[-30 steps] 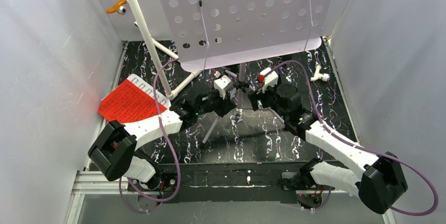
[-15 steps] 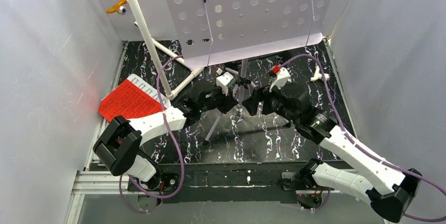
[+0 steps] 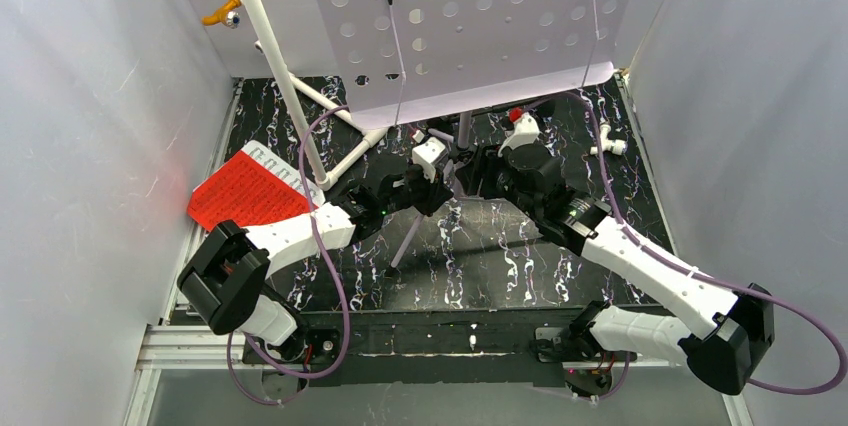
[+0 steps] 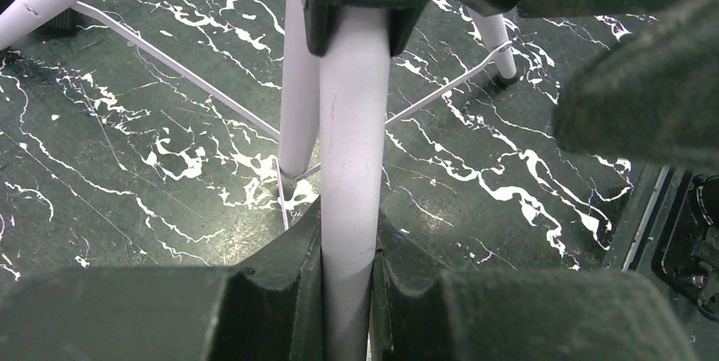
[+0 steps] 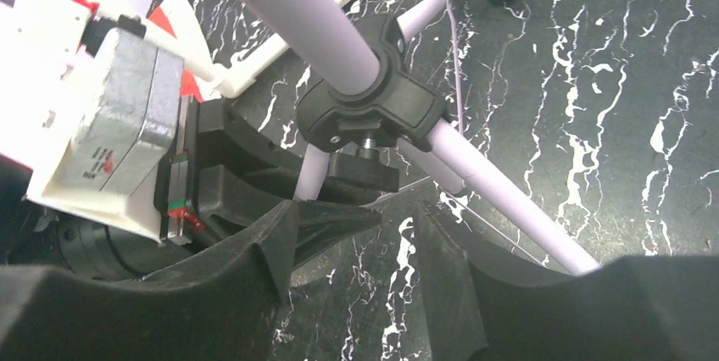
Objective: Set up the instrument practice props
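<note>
Left gripper (image 3: 440, 186) is seen overhead at the music stand (image 3: 480, 26), set on a black marbled table (image 3: 500, 256) walled in white. A red sheet (image 3: 245, 194) lies at left. The right gripper (image 3: 472, 168) has been drawn closer to the stand than before. Left wrist: fingers (image 4: 280, 293) are clamped on a lilac stand tube. Right wrist: jaws are spread apart, just short of the black hub (image 5: 373, 107).
</note>
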`<state>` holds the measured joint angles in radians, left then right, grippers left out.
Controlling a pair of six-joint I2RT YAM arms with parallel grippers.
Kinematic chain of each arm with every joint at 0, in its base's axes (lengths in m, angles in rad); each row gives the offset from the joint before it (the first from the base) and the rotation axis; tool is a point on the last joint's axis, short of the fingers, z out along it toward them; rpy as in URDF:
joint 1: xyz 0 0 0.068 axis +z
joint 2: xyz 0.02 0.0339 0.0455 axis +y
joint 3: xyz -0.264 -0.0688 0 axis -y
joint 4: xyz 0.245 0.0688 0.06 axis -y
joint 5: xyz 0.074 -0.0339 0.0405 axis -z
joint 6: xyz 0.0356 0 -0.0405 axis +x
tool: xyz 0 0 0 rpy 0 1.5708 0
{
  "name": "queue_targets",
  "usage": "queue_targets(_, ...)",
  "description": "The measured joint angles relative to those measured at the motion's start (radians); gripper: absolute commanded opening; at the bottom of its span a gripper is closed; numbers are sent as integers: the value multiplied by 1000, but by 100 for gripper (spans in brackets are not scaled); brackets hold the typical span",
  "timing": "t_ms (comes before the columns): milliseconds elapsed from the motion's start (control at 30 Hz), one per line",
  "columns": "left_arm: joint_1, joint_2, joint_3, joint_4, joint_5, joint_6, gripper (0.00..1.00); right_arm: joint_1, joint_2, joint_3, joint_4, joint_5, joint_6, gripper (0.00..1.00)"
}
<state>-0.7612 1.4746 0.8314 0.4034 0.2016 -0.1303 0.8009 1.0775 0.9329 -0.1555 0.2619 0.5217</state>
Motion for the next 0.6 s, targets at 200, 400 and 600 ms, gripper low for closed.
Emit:
queue_targets(200,-1,0,2,-3,-3,0,0,1,0,0,36,62,52,55)
queue_targets(400,-1,1,5,-8,-3,0,0,1,14,0,65,86,81,54)
queue_targets(600,-1,1,6,-12,-3,0,0,1,40,0,76,127,131,42)
